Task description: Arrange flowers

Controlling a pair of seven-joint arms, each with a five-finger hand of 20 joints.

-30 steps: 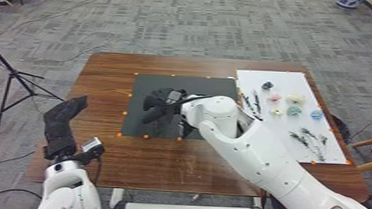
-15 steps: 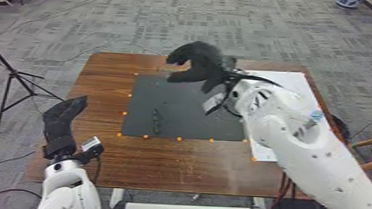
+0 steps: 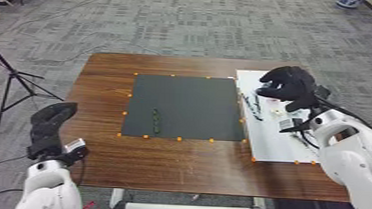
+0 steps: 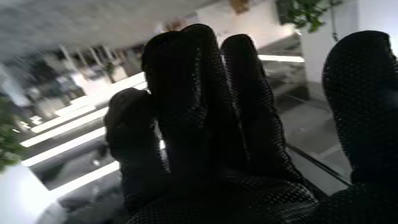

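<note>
The right hand [image 3: 292, 87] is open above the white sheet [image 3: 268, 145]. The left hand [image 3: 50, 122], open, has a white wrist camera [image 3: 75, 145]. A green stem [image 3: 156, 122] lies on the black mat [image 3: 196, 108].

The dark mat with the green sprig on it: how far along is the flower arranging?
Barely begun, it seems. Done: one green sprig lies on the dark mat. In hand: nothing visible; the right robot hand, fingers straight, is over the white board. Left: dark stems and a pale flower lie on that board, presumably coming next.
</note>
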